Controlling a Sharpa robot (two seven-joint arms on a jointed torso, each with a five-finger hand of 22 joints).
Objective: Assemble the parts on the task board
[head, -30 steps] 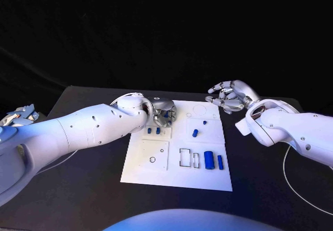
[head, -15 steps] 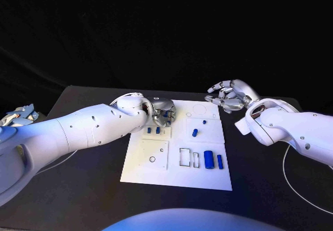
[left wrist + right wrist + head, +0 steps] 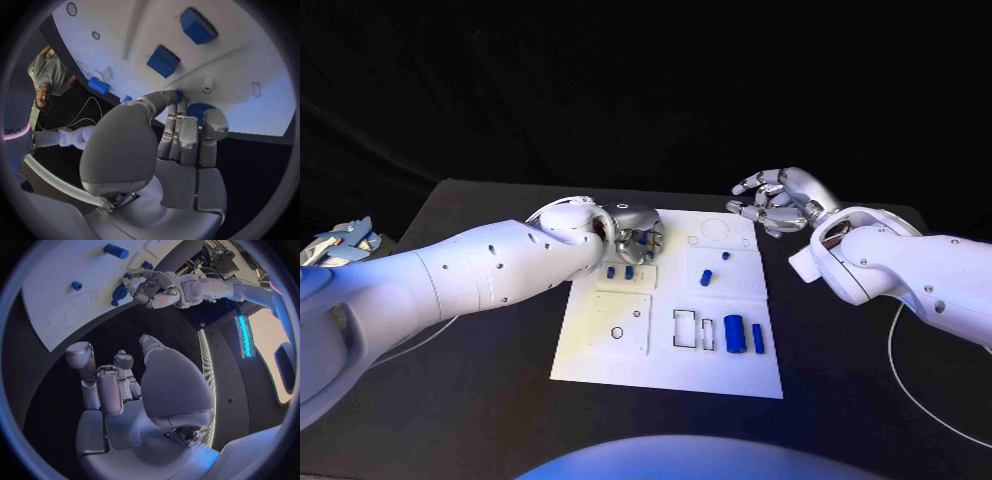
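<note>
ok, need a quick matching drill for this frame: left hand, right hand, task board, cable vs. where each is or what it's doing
Things:
1. left hand
2. right hand
3. task board
4. white cable

States:
A. lies on the table by the right arm
B. closed on a blue part at the board's far left
C. holds nothing, beyond the board's far right corner
D. flat mid-table

Pairs: 1-B, 2-C, 3-D, 4-A

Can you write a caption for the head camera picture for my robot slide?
Left robot hand holds a blue part over the white task board; right robot hand hovers open beyond the board's far right corner.

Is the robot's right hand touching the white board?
No, the right hand hangs with fingers curled over the black table, just off the task board.
</note>
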